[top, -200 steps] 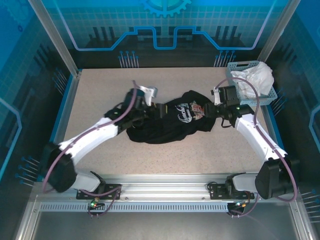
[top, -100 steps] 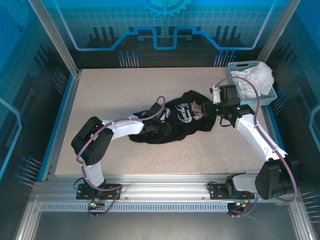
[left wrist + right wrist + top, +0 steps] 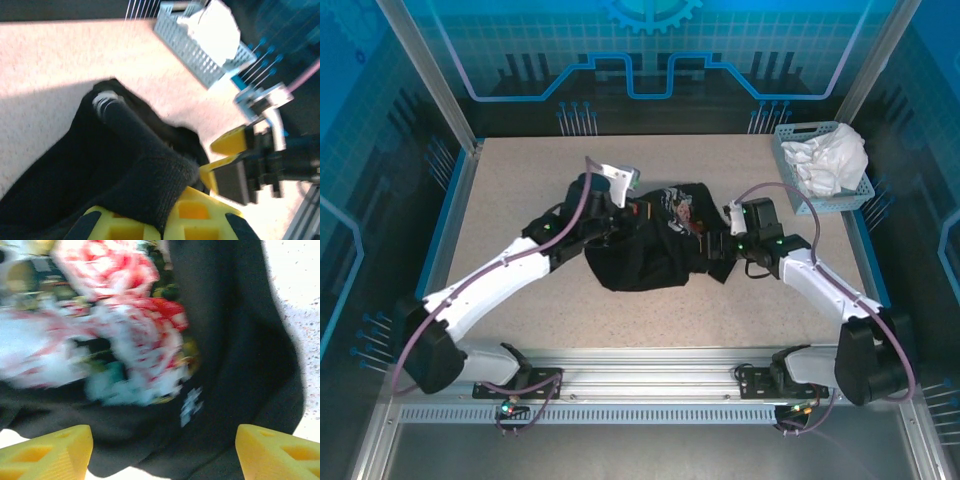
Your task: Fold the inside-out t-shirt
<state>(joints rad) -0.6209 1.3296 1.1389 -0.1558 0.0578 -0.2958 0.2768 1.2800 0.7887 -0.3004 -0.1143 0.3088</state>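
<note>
Currently my left gripper (image 3: 152, 222) pinches the inside-out t-shirt (image 3: 645, 262); right gripper (image 3: 164, 450) fingers spread; print (image 3: 130, 335) seems unreadably blurred.

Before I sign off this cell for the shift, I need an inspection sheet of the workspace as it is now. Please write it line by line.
surface: speckled beige table; no stain seen.
job's things: black t-shirt bunched mid-table, not folded; red-and-white print showing.
clutter: basket at the far right corner, holding a white cloth.
grippers: left gripper shut on the t-shirt; right gripper open over the t-shirt.
cables: purple cables loop along both arms; no snag seen.
surroundings: blue walls; metal rail at the near edge.
</note>
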